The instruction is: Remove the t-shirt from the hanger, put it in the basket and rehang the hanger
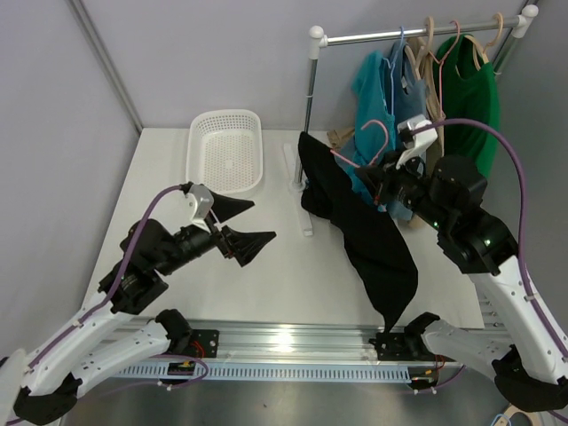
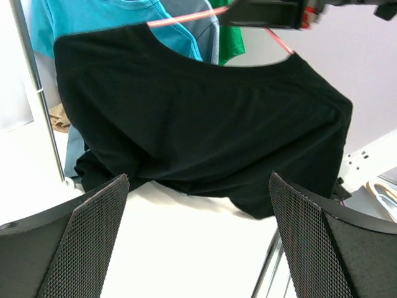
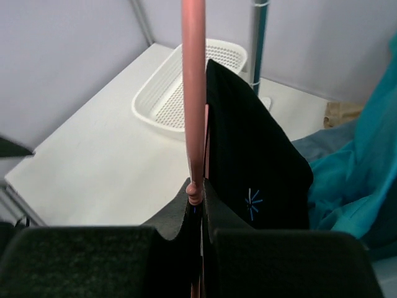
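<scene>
A black t-shirt (image 1: 359, 226) hangs on a pink hanger (image 1: 368, 142) held above the table's right half. Its lower corner droops to the front rail. My right gripper (image 1: 380, 180) is shut on the pink hanger (image 3: 193, 124) near its hook, with the black t-shirt (image 3: 257, 161) draped just left of the fingers. My left gripper (image 1: 244, 226) is open and empty at mid-table, pointing right at the shirt, a gap away from it. In the left wrist view the black shirt (image 2: 205, 124) fills the scene beyond the open fingers (image 2: 310, 236), and the hanger (image 2: 186, 17) shows above its collar.
A white basket (image 1: 227, 149) stands at the back of the table. A clothes rail (image 1: 413, 34) at the back right carries blue, grey and green shirts (image 1: 470, 98) on several hangers. Its upright post (image 1: 310, 98) stands just behind the black shirt.
</scene>
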Motion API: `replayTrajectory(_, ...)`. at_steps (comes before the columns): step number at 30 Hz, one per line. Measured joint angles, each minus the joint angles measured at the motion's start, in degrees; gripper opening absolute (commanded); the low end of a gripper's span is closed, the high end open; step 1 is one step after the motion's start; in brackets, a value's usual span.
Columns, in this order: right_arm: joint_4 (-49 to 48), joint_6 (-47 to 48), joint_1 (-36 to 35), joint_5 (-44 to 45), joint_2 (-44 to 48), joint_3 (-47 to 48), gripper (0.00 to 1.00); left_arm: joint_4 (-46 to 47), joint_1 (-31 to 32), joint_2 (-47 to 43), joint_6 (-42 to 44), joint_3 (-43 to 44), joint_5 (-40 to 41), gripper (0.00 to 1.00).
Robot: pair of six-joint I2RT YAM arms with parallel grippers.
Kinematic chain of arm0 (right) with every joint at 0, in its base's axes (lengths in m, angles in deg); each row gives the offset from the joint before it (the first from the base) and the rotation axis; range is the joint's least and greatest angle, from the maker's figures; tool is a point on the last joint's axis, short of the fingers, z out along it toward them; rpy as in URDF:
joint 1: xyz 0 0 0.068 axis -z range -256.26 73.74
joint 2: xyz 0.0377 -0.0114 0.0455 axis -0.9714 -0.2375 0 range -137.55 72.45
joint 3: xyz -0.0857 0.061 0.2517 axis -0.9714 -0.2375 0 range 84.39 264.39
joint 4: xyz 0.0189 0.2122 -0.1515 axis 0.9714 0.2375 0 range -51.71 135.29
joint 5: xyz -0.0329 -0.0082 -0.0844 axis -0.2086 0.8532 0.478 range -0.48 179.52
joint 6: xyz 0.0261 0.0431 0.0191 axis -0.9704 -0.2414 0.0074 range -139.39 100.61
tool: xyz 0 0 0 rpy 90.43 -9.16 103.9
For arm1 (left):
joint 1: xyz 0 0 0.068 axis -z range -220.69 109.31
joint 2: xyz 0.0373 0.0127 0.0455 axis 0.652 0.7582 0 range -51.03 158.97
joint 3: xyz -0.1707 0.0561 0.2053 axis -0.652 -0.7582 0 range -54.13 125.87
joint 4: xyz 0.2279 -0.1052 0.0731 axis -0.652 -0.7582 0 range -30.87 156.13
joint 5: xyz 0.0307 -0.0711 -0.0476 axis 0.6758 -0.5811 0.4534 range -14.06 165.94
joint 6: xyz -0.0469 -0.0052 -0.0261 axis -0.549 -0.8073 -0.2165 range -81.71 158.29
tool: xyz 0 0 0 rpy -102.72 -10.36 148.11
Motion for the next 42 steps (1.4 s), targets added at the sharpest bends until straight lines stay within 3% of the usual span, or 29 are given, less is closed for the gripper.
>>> replayTrajectory(4, 2.71, 3.78, 0.00, -6.97, 3.96, -1.42, 0.00, 2.64, 0.02, -0.07, 0.24, -2.56, -0.33, 1.00)
replayTrajectory(10, 10.03, 5.64, -0.02, -18.53, 6.08, 3.80, 0.00, 5.60, 0.04, -0.81, 0.61, -6.36, -0.48, 0.99)
replayTrajectory(16, 12.00, 4.15, -0.02, -19.98, 8.24, 4.70, 0.00, 7.65, 0.04, -0.72, 0.98, -6.62, -1.07, 1.00)
replayTrajectory(22, 1.84, -4.94, -0.20, -4.33, 9.05, -2.36, 0.00, 9.11, 0.04, -0.61, 0.33, -6.62, -2.40, 1.00)
replayTrajectory(26, -2.99, -9.81, -1.09, 7.58, 1.11, -2.25, 0.00, 9.07, 2.01, -0.72, 0.07, -6.60, 1.38, 1.00)
replayTrajectory(31, -7.21, -12.22, -8.02, 31.50, -12.81, 2.23, 0.00, 7.69, 15.39, 3.34, 4.20, -3.61, 17.09, 1.00)
replayTrajectory(35, -6.25, -12.76, -13.38, 50.07, -25.27, 13.99, 0.00, 10.10, 26.10, 9.46, 8.90, -1.95, 31.58, 1.00)
replayTrajectory(38, -6.67, -12.61, -14.51, 57.57, -32.68, 24.09, 0.00, 12.26, 31.58, 13.49, 12.11, -2.16, 39.63, 0.99)
replayTrajectory(42, -8.68, -11.69, -14.49, 61.83, -35.41, 27.61, 0.00, 15.15, 33.68, 15.39, 13.46, -3.34, 45.48, 0.99)
